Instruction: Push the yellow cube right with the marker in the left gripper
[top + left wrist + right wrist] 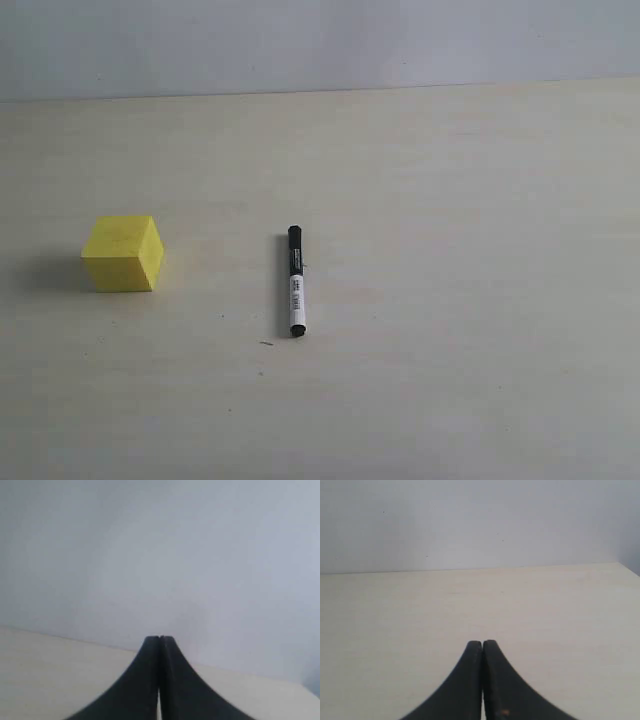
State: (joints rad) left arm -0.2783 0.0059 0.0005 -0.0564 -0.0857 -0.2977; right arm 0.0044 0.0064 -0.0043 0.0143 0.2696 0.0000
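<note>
The yellow cube (123, 253) sits on the pale table at the left in the exterior view. The marker (296, 281) lies flat on the table to the cube's right, about a cube's width and a half away, its length running front to back. No gripper touches either one, and neither arm shows in the exterior view. My left gripper (160, 639) is shut with nothing between its black fingers, pointing at a wall above the table edge. My right gripper (483, 643) is shut and empty too, over bare table.
The pale wooden table (450, 300) stretches wide around both objects. A grey-white wall (320, 40) rises along its far edge. The table's far right corner (620, 564) shows in the right wrist view.
</note>
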